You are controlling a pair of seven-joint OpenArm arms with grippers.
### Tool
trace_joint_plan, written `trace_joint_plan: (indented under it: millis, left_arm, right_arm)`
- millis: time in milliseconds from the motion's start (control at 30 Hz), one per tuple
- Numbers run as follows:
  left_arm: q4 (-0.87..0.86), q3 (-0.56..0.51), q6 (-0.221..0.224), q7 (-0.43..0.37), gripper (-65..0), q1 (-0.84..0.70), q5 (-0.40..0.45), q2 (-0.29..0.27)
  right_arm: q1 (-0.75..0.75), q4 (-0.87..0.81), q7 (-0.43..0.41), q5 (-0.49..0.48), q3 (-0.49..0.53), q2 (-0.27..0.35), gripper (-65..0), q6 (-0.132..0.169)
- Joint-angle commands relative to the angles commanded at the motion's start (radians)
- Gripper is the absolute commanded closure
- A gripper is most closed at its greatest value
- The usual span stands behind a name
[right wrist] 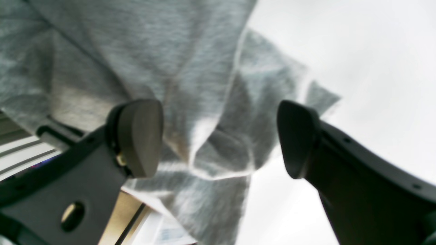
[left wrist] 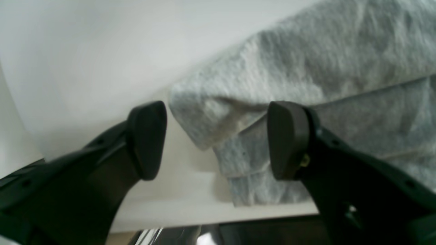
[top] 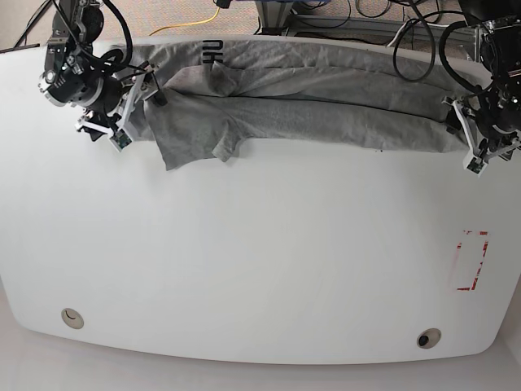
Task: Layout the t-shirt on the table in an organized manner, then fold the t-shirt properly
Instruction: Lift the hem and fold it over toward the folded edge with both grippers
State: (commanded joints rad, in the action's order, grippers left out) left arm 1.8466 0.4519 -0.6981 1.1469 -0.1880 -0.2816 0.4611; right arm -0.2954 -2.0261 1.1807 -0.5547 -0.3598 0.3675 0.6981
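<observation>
T-shirt (top: 309,106) lies bunched along the far edge of the bench (top: 260,269), long axis running from the right gripper (right wrist: 218,139) to the left gripper (left wrist: 216,139). Both sets of jaws are spread, holding nothing, one at each end of the cloth. Open bench extends from the jaws toward the near edge.

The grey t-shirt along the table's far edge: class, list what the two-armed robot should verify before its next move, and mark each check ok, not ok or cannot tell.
1. Left gripper open, at a corner of the wrinkled heather-grey cotton t-shirt: ok.
2. Right gripper open over cloth: ok.
3. Either gripper already gripping cloth: not ok, both jaws gape.
4. Shirt laid out flat: not ok, bunched in a long band.
5. Shirt fully on the smooth white table: not ok, cloth hangs over the edge in the wrist views.
6. Which end is collar: cannot tell.
</observation>
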Motion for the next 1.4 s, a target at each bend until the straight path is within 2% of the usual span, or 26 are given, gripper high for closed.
trace_joint_plan:
  millis: [167, 233, 367, 400, 500, 700, 733, 900, 1067, 1200, 1267, 1400]
  left_arm:
    - [0.103, 0.084, 0.000, 0.012, -42.8, -0.003, -0.021, -0.003]
    - [0.114, 0.118, 0.000, 0.046, -42.8, 0.000, -0.083, -0.002]
    - [0.123, 0.166, 0.000, 0.057, -42.6, -0.012, -0.204, -0.002]
    - [0.121, 0.173, 0.000, 0.057, -42.6, -0.025, -0.210, -0.003]
    - [0.120, 0.184, 0.000, 0.057, -42.5, -0.080, -0.213, -0.015]
    - [0.115, 0.184, 0.000, 0.052, -42.1, -0.178, -0.213, -0.063]
    - [0.114, 0.184, 0.000, 0.052, -41.3, -0.184, -0.213, -0.069]
    - [0.068, 0.183, 0.000, 0.052, -35.8, -0.196, -0.212, -0.103]
    - [-0.040, 0.155, 0.000, 0.049, -35.8, -0.190, -0.212, -0.098]
    - [-0.132, 0.103, 0.000, -0.026, -35.8, -0.169, -0.212, -0.094]
    - [-0.189, 0.064, 0.000, -0.064, -35.8, -0.166, -0.212, -0.071]
    - [-0.244, 0.032, 0.000, -0.089, -35.8, -0.158, -0.212, -0.064]
  right_arm:
    - [0.061, 0.003, 0.000, -0.066, -0.044, 0.006, -50.3, 0.000]
    - [0.092, 0.003, 0.000, -0.127, -0.052, 0.006, -50.3, 0.000]
    - [0.109, 0.008, 0.000, -0.236, -0.049, -0.002, -49.9, 0.000]
    - [0.107, 0.008, 0.000, -0.247, -0.049, -0.003, -49.8, 0.000]
    - [0.086, 0.035, 0.000, -0.262, -0.048, -0.046, -40.4, 0.000]
    - [0.025, 0.057, 0.000, -0.213, -0.046, -0.086, -7.5, 0.000]
    - [0.020, 0.058, 0.000, -0.207, -0.046, -0.089, -5.1, 0.000]
    - [0.002, 0.098, -0.002, -0.161, 0.014, -0.091, -5.5, 0.000]
    - [0.003, 0.193, -0.017, -0.083, 0.029, -0.098, -5.4, 0.000]
    - [0.009, 0.259, -0.077, -0.018, 0.032, -0.097, -5.4, 0.000]
    - [0.028, 0.299, -0.089, 0.020, 0.032, -0.092, -5.4, 0.000]
    - [0.075, 0.354, -0.092, 0.075, 0.032, -0.087, -5.4, 0.000]
